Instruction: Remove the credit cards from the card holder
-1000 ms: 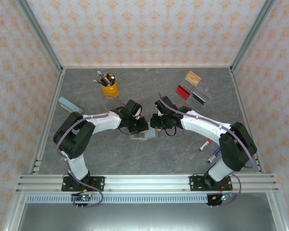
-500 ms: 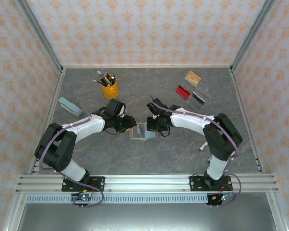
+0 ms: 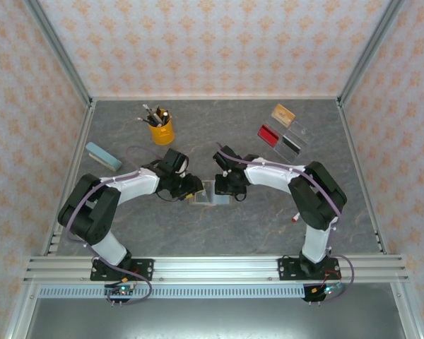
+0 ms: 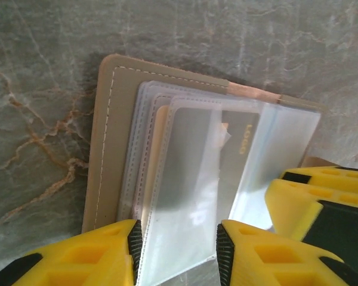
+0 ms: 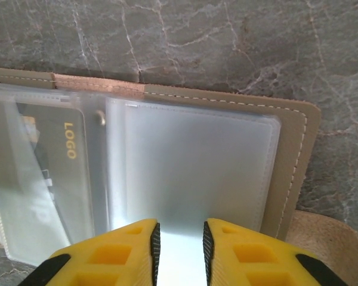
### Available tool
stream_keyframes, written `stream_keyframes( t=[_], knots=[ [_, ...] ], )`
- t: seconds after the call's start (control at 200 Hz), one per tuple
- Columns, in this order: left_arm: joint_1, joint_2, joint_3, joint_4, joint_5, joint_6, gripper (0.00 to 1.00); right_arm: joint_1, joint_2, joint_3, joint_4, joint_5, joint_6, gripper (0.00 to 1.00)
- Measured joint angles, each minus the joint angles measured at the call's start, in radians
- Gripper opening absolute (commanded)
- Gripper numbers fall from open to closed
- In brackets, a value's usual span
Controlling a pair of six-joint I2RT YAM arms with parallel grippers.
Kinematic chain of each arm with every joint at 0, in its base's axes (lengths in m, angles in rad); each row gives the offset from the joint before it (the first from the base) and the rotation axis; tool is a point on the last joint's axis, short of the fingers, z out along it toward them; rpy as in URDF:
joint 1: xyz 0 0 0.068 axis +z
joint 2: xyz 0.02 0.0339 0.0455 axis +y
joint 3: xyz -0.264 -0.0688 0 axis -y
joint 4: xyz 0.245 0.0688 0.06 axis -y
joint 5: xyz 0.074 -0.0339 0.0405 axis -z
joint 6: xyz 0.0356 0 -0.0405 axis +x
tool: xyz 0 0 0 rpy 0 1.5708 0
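As both arms reached low over the counter [image 3: 219, 233], the left tool [image 4: 178, 238] stood open, its yellow fingers [image 4: 77, 256] apart above the near edge of the card holder [image 4: 104, 155], which lay spread flat directly under and ahead of it. You had its clear sleeves [image 4: 191, 179] showing in the gap between those fingers. The right tool [image 5: 180, 238] was open too, though only narrowly, with one frosted sleeve lying under its jaws. Just left of that tool's fingers, a dark credit card [image 5: 48, 161] marked LOGO sat inside a sleeve. Your two tools faced each other across the holder, close together. Farther off, beyond the right tool and to its right, a red card [image 3: 269, 134], a tan-orange card [image 3: 283, 113] and a black card [image 3: 291, 144] in a clear tray [image 3: 300, 132] lay on the counter. Beyond the left tool stood a yellow cup [image 3: 161, 131] of pens, and out to its left a light-blue block [image 3: 103, 156].
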Motion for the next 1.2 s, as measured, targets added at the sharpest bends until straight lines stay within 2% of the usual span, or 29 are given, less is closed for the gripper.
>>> stream_keyframes(
  t=[0.265, 0.435, 0.656, 0.896, 1.196],
  knots=[
    [-0.013, 0.016, 0.002, 0.019, 0.023, 0.0, 0.31, 0.001, 0.003, 0.002, -0.002, 0.003, -0.004, 0.3],
    [-0.017, 0.018, 0.003, 0.029, 0.034, 0.0, 0.3, 0.001, 0.004, 0.003, -0.003, 0.003, -0.008, 0.3],
    [-0.021, 0.018, 0.013, 0.031, 0.048, 0.002, 0.23, 0.001, 0.006, 0.004, -0.003, 0.003, -0.008, 0.29],
    [-0.021, 0.015, 0.016, 0.035, 0.061, 0.008, 0.26, 0.001, 0.007, 0.005, -0.003, 0.005, -0.008, 0.29],
    [-0.05, 0.014, 0.015, 0.144, 0.132, -0.005, 0.3, 0.002, -0.046, -0.019, 0.005, 0.043, -0.008, 0.24]
  ],
)
